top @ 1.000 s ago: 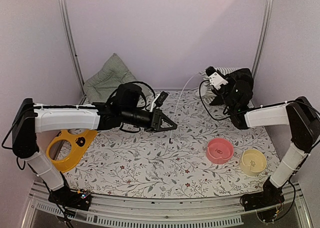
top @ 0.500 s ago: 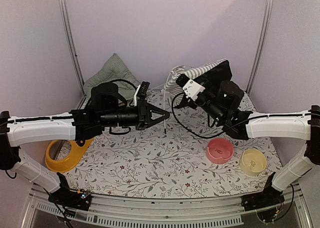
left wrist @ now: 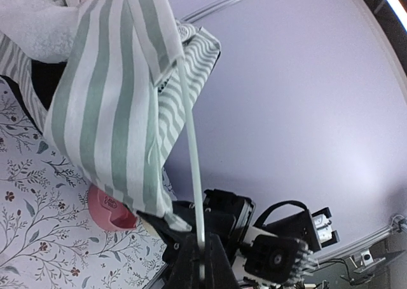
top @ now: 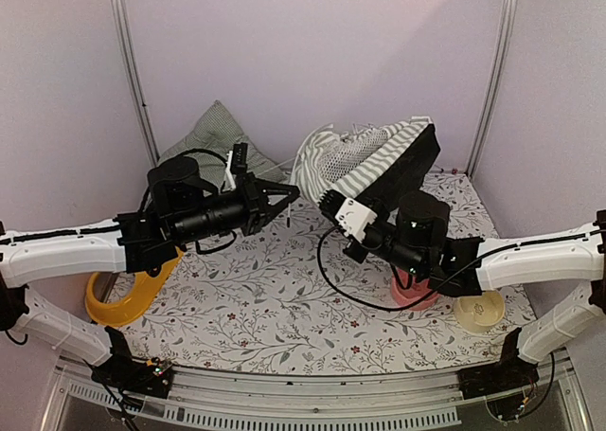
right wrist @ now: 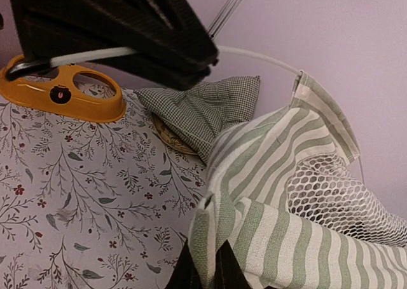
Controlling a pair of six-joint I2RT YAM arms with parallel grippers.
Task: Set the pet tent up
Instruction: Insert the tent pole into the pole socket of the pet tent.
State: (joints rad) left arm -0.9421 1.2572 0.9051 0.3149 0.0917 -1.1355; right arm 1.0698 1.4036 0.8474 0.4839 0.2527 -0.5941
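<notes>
Backdrop: lilac walls are enclosing a table that is wearing a leafy floral cloth; 2 metal uprights are rising at the back corners.
Tent: is hanging bunched at back centre between the 2 arms, showing green-and-white stripes, white mesh and a dark panel on its right side; the wrist views are showing it raised above the cloth, though the arm is hiding whether any part is touching the table.
Pole: is running as a thin white rod from the left jaws up into a striped sleeve at the tent's edge, bending slightly along the way.
Left gripper: is pointing right toward the tent and pinching the pole's end, jaws pressed together on it.
Right gripper: is reaching in from the right and pinching a fold of striped fabric at the tent's lower edge, jaws nearly together on the cloth.
Cushion: is leaning in the back left corner, behind the left arm and beside the tent.
Feeder: is sitting near the left edge as an orange stand with 2 holes, partly under the left arm.
Pink bowl: is sitting right of centre, largely hidden behind the right arm in the top view.
Yellow bowl: is sitting near the pink bowl, on its right, partly behind the right arm.
</notes>
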